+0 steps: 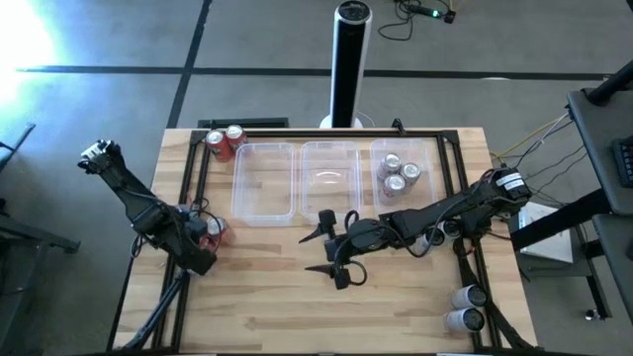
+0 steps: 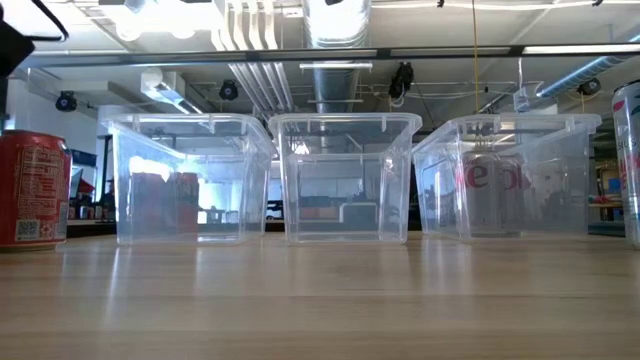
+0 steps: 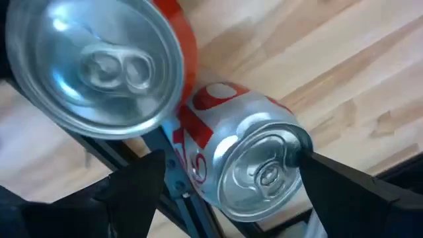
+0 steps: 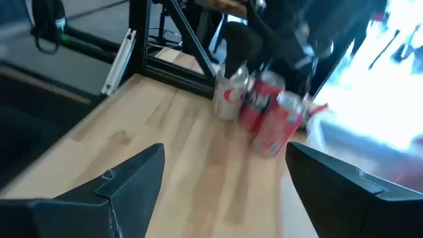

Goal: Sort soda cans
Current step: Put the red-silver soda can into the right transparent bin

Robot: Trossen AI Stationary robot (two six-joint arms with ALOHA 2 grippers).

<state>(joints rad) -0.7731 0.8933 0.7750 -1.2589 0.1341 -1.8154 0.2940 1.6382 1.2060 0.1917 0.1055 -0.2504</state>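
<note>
A: Where do the cans stand?

B: Three silver cans [image 1: 399,173] sit in the right tub [image 1: 435,158]. Two red cans [image 1: 225,140] stand on the surface just beside the left tub [image 1: 265,210]. A small cluster [image 1: 211,230] is at the left edge, and two more cans [image 1: 467,307] lie near the right front corner.

A: And the left gripper [image 3: 228,178]?

B: It is over that left cluster, its fingers spread wide on either side of a red-and-silver can [image 3: 248,158], seemingly not yet closed on it. Another red can [image 3: 99,63] touches that one.

A: The right gripper [image 1: 331,252]?

B: It hangs mid-surface, in front of the middle tub [image 1: 328,198], fingers wide apart and empty.

A: How will a can handle?

B: Likely light, thin-walled and slick, so it would dent under a hard squeeze. The fingers should probably take it across the round body at mid-height, clear of the neighbour, with gentle pressure.
</note>
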